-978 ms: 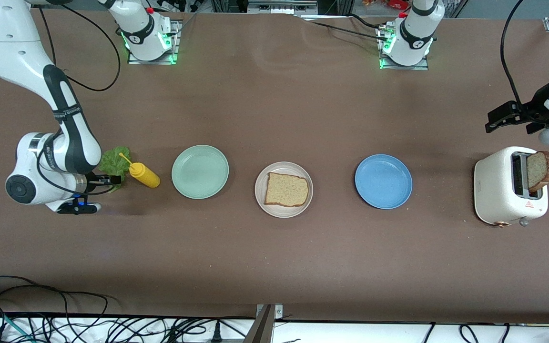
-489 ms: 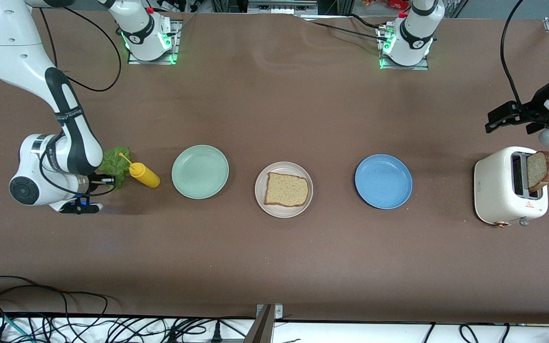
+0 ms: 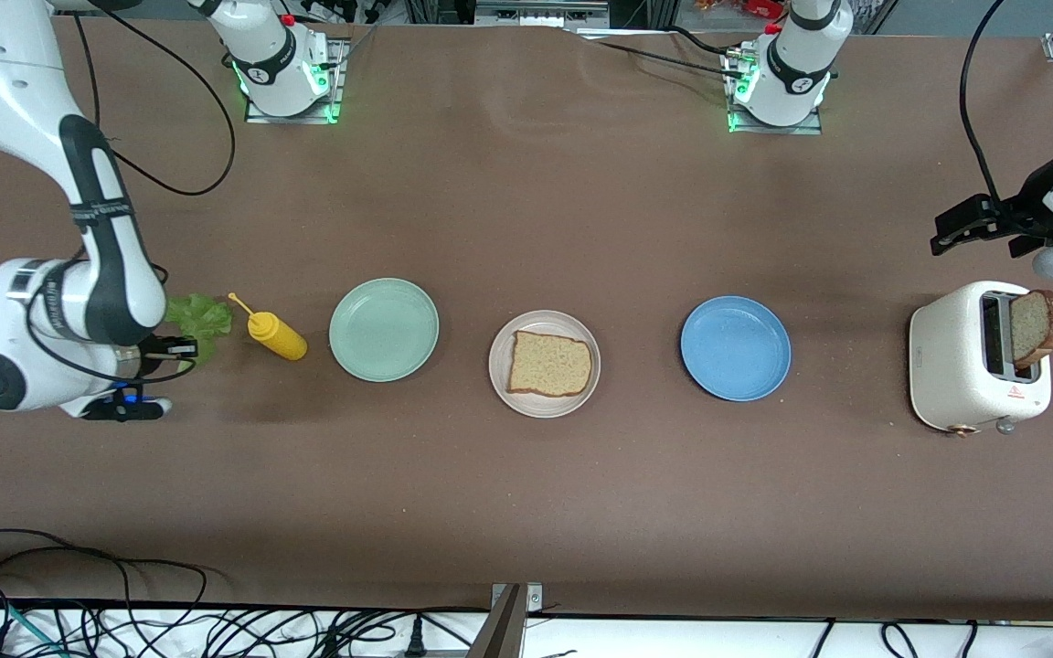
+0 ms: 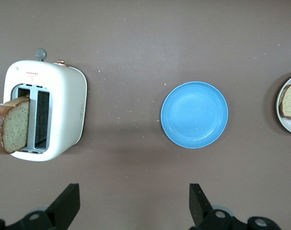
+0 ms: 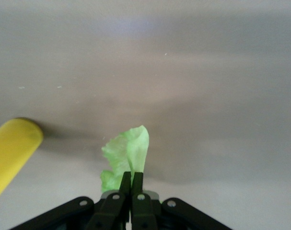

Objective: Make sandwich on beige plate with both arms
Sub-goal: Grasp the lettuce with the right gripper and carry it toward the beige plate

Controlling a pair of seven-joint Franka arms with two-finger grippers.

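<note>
The beige plate [image 3: 544, 364] sits mid-table with one slice of bread [image 3: 550, 364] lying on it; its edge shows in the left wrist view [image 4: 281, 102]. A second slice [image 3: 1035, 326] stands in the white toaster [image 3: 970, 370], also seen as the slice [image 4: 12, 125] in the left wrist view. My right gripper [image 3: 186, 346] [image 5: 131, 175] is shut on the ruffled green lettuce leaf [image 3: 197, 317] [image 5: 127, 153], held above the table at the right arm's end, beside the yellow bottle [image 3: 274, 334]. My left gripper [image 3: 947, 239] [image 4: 134, 203] hangs open over the table near the toaster, holding nothing.
A mint green plate [image 3: 384, 329] lies between the yellow bottle and the beige plate. A blue plate [image 3: 735, 347] [image 4: 194, 114] lies between the beige plate and the toaster [image 4: 45, 108]. Cables run along the table edge nearest the camera.
My right gripper closed on the lettuce leaf and lifted it. The left arm has not moved.
</note>
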